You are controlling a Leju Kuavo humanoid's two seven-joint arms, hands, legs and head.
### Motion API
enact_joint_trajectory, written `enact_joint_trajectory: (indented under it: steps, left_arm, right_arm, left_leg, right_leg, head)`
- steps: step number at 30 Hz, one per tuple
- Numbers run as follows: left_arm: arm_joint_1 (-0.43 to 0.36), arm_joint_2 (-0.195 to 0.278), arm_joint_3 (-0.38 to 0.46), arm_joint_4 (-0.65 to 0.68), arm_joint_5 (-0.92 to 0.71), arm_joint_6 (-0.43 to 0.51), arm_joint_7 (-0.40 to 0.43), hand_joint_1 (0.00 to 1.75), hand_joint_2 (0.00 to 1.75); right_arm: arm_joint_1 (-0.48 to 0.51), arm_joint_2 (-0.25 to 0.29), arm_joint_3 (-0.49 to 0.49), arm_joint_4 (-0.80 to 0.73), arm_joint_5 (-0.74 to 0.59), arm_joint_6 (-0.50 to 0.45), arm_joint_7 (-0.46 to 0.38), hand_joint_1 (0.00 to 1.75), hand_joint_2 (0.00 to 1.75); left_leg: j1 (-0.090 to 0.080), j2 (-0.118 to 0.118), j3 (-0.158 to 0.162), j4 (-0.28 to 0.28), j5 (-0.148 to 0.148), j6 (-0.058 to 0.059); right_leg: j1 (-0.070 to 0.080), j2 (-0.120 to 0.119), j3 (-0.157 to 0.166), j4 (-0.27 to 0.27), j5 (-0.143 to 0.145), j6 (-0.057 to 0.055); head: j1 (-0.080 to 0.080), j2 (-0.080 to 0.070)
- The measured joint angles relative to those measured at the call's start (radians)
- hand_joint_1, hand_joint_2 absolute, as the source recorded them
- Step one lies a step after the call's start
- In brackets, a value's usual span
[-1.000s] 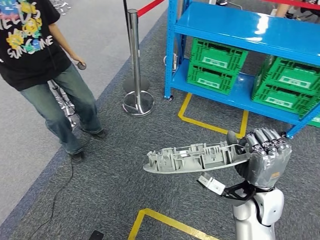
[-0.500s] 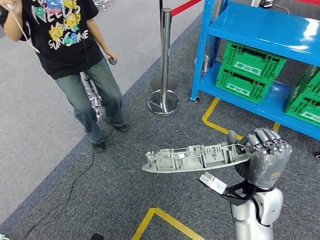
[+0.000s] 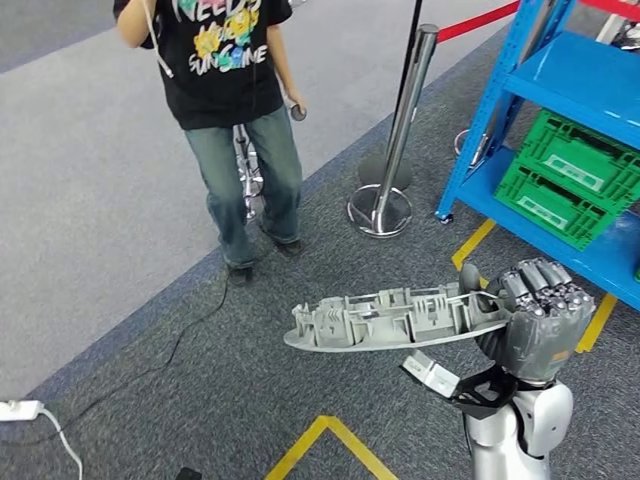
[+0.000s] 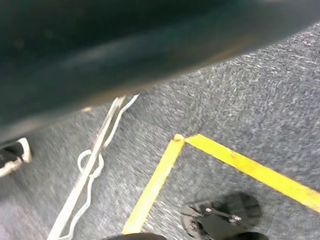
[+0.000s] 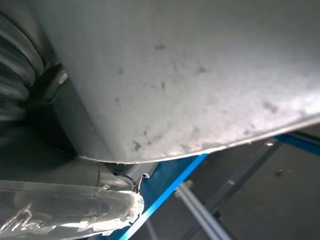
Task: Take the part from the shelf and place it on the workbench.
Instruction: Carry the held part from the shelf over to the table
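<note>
In the head view my right hand (image 3: 540, 322) grips one end of the part (image 3: 385, 320), a long grey ribbed plastic piece that sticks out level to the left above the carpet. A white tag (image 3: 430, 373) hangs below the hand. In the right wrist view the part's smooth grey underside (image 5: 188, 75) lies close to the camera. The blue shelf (image 3: 573, 80) with green crates (image 3: 570, 170) stands at the upper right.
A person in a black printed shirt and jeans (image 3: 241, 150) stands at upper centre beside a chrome stanchion (image 3: 389, 150) with a red belt. Yellow floor tape (image 3: 332, 440) and a cable (image 3: 151, 370) run over the grey carpet. The left wrist view looks down on yellow tape (image 4: 226, 160).
The whole view has swung left: the shelf, the stanchion and the person have slid to the right in the picture. My right hand keeps the part in the same place in view.
</note>
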State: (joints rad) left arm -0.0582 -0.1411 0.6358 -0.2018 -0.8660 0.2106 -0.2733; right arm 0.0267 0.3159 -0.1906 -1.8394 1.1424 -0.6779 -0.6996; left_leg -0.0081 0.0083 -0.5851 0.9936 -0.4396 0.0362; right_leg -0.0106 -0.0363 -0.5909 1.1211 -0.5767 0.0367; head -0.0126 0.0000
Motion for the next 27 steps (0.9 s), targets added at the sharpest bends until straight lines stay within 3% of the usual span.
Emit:
enact_joint_trajectory:
  steps: [2, 3, 4, 6, 8, 10, 12, 14, 16, 18, 19, 21, 23, 25, 27]
  left_arm:
    - [-0.003, -0.001, 0.001, 0.000, 0.000, -0.001, 0.002, 0.00, 0.00]
    - [-0.003, -0.001, 0.001, 0.000, 0.000, -0.001, 0.003, 0.00, 0.00]
    - [-0.002, -0.001, 0.003, 0.000, 0.000, -0.001, 0.004, 0.00, 0.00]
    - [-0.001, -0.001, 0.005, 0.000, -0.001, -0.003, 0.006, 0.00, 0.00]
    - [-0.003, -0.001, 0.007, 0.000, -0.002, -0.005, 0.007, 0.00, 0.00]
    - [-0.003, 0.001, 0.011, 0.000, -0.002, -0.007, 0.007, 0.00, 0.00]
    - [0.001, 0.006, 0.016, 0.000, -0.002, -0.010, 0.008, 0.00, 0.00]
    - [0.001, 0.010, 0.018, 0.000, -0.003, -0.011, 0.010, 0.00, 0.00]
    - [-0.002, 0.010, 0.020, 0.000, -0.004, -0.012, 0.010, 0.00, 0.00]
    - [-0.003, 0.010, 0.021, 0.000, -0.005, -0.012, 0.010, 0.00, 0.00]
    - [-0.001, 0.010, 0.022, 0.000, -0.007, -0.012, 0.010, 0.00, 0.00]
    - [0.001, 0.011, 0.023, 0.000, -0.012, -0.012, 0.010, 0.00, 0.00]
    - [-0.001, 0.014, 0.024, 0.000, -0.017, -0.012, 0.010, 0.00, 0.00]
    - [-0.005, 0.017, 0.025, 0.000, -0.021, -0.013, 0.012, 0.00, 0.00]
    - [-0.003, 0.018, 0.025, 0.000, -0.025, -0.016, 0.016, 0.00, 0.00]
  right_arm:
    - [0.002, 0.000, -0.002, -0.004, -0.005, 0.000, 0.000, 1.75, 1.75]
    - [0.003, 0.000, -0.003, -0.005, -0.008, 0.000, 0.000, 1.75, 1.75]
    - [0.004, 0.000, -0.004, -0.008, -0.010, 0.000, 0.000, 1.75, 1.75]
    - [0.004, 0.000, -0.005, -0.013, -0.010, 0.000, 0.000, 1.75, 1.75]
    - [0.004, 0.000, -0.005, -0.017, -0.007, 0.000, 0.000, 1.75, 1.75]
    - [0.002, 0.000, -0.005, -0.019, -0.002, 0.000, 0.000, 1.75, 1.75]
    - [-0.003, 0.001, -0.005, -0.020, 0.006, 0.000, 0.003, 1.75, 1.75]
    - [-0.007, 0.001, -0.004, -0.020, 0.012, 0.000, 0.006, 1.75, 1.75]
    - [-0.008, 0.001, -0.004, -0.020, 0.015, 0.000, 0.008, 1.75, 1.75]
    - [-0.008, 0.001, -0.005, -0.020, 0.018, 0.000, 0.009, 1.75, 1.75]
    - [-0.008, 0.001, -0.005, -0.020, 0.020, 0.000, 0.010, 1.75, 1.75]
    - [-0.009, 0.001, -0.005, -0.020, 0.025, 0.000, 0.012, 1.75, 1.75]
    - [-0.009, 0.001, -0.005, -0.020, 0.026, 0.000, 0.012, 1.75, 1.75]
    - [-0.009, 0.001, -0.006, -0.022, 0.028, 0.000, 0.013, 1.75, 1.75]
    - [-0.009, 0.001, -0.006, -0.023, 0.031, 0.000, 0.013, 1.75, 1.75]
  left_leg:
    - [0.001, -0.025, 0.000, 0.000, 0.000, 0.004]
    - [0.001, -0.038, 0.001, 0.000, -0.001, 0.004]
    - [0.001, -0.052, 0.002, 0.001, -0.001, 0.004]
    - [0.002, -0.081, 0.006, 0.003, -0.002, 0.001]
    - [0.001, -0.107, 0.002, 0.011, -0.005, -0.007]
    - [0.003, -0.129, -0.008, 0.017, -0.003, -0.019]
    - [0.006, -0.140, -0.015, 0.020, -0.002, -0.030]
    - [0.004, -0.098, -0.036, 0.062, -0.030, -0.041]
    - [0.006, -0.039, -0.092, 0.176, -0.089, -0.051]
    - [0.010, -0.021, -0.146, 0.281, -0.123, -0.056]
    - [0.012, -0.017, -0.151, 0.291, -0.115, -0.057]
    - [0.011, -0.005, -0.107, 0.206, -0.053, -0.051]
    - [0.000, 0.043, -0.042, 0.084, -0.006, -0.036]
    - [-0.011, 0.074, -0.019, 0.031, -0.005, -0.021]
    - [-0.010, 0.055, -0.019, 0.021, -0.007, -0.012]
  right_leg:
    - [-0.001, 0.029, -0.071, 0.135, -0.052, 0.004]
    - [-0.001, 0.032, -0.093, 0.171, -0.056, 0.005]
    - [-0.002, 0.034, -0.097, 0.168, -0.039, 0.006]
    - [-0.006, 0.052, -0.052, 0.058, 0.039, 0.006]
    - [-0.013, 0.097, 0.005, -0.063, 0.087, 0.006]
    - [-0.014, 0.116, 0.026, -0.102, 0.087, 0.002]
    - [-0.014, 0.095, 0.030, -0.106, 0.087, -0.006]
    - [-0.016, 0.068, 0.035, -0.111, 0.088, -0.018]
    - [-0.013, 0.038, 0.038, -0.113, 0.085, -0.028]
    - [-0.010, 0.008, 0.039, -0.113, 0.081, -0.031]
    - [-0.009, -0.006, 0.041, -0.113, 0.080, -0.031]
    - [-0.008, -0.030, 0.047, -0.113, 0.075, -0.029]
    - [-0.004, -0.051, 0.054, -0.112, 0.068, -0.023]
    - [0.002, -0.072, 0.057, -0.112, 0.062, -0.015]
    - [0.005, -0.092, 0.059, -0.114, 0.057, -0.005]
  head:
    - [0.002, 0.000]
    - [0.003, 0.000]
    - [0.003, 0.000]
    - [0.003, 0.000]
    - [0.002, 0.000]
    - [0.002, 0.000]
    - [0.001, 0.000]
    - [-0.009, 0.000]
    - [-0.018, 0.000]
    - [-0.018, 0.000]
    - [-0.018, 0.000]
    - [-0.018, 0.000]
    - [-0.018, 0.000]
    - [-0.017, 0.000]
    - [-0.016, 0.000]
